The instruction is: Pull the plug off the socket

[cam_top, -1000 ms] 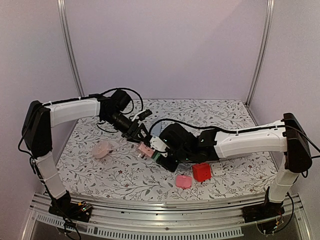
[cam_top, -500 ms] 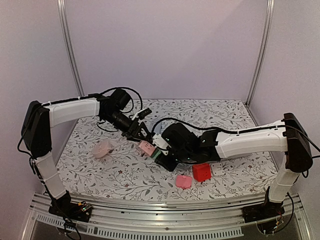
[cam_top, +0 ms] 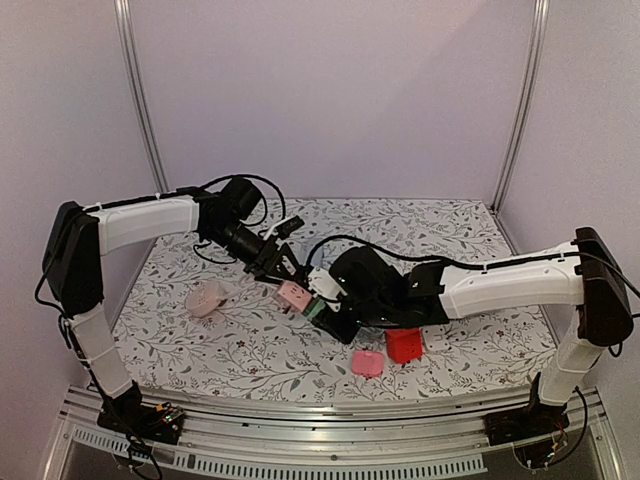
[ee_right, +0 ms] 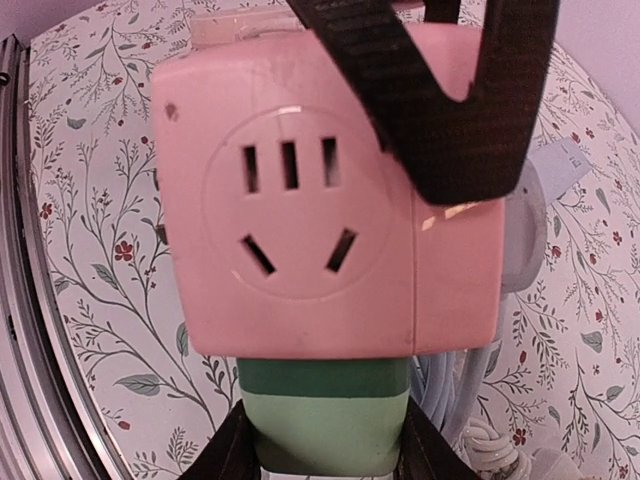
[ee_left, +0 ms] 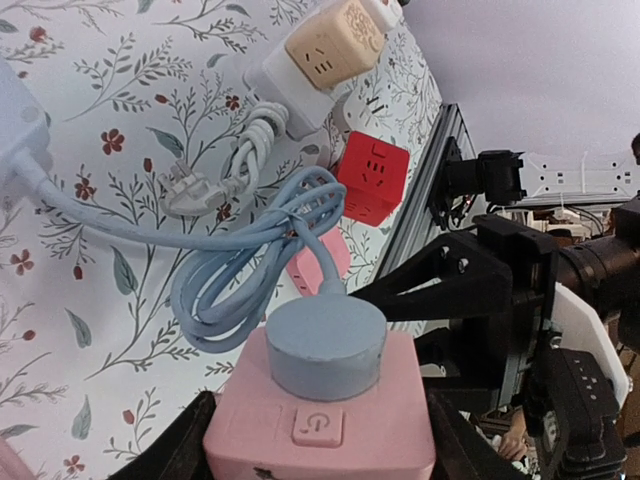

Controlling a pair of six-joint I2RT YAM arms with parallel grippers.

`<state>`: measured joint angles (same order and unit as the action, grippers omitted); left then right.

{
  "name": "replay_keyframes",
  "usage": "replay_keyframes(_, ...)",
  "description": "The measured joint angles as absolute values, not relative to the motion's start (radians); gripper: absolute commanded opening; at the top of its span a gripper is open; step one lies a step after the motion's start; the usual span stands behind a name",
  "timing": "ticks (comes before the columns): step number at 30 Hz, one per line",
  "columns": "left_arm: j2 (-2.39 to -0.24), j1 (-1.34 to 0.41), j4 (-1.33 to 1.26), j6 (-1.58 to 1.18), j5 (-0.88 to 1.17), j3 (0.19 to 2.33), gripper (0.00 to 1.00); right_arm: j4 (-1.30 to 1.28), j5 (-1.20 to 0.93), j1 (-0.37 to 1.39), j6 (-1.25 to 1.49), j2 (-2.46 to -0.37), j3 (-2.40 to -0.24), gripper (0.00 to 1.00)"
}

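- Tabletop (cam_top: 250, 350) clutter, such as the red block (cam_top: 403, 344), lies just under the work, so choose a pull line that clears it.
- Left tool (cam_top: 285, 283) is clamped on the pink socket (ee_left: 320, 420), near the tabletop's middle and apparently lifted off it. Treat this arm as your anchor and hold it rigid.
- Right tool (ee_right: 325, 455) is closed around the green plug (ee_right: 325, 415), which sits flush in one face of the socket.
- Blue cable (ee_left: 240, 270) lies coiled on the table below. Leave it there, clear of the socket.
- Prongs are hidden, so draw the green plug straight back from its face. I judge that twisting would bind it.
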<state>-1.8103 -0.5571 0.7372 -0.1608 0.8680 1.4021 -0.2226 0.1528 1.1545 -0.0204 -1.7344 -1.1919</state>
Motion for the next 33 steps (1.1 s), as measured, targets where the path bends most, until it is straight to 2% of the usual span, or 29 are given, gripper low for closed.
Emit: replay_keyframes(33, -1.806, -0.557, 0.778, -0.112, 0.889, 1.402, 0.23, -0.247, 0.295, 1.233, -0.064, -1.734, -1.201, 0.1)
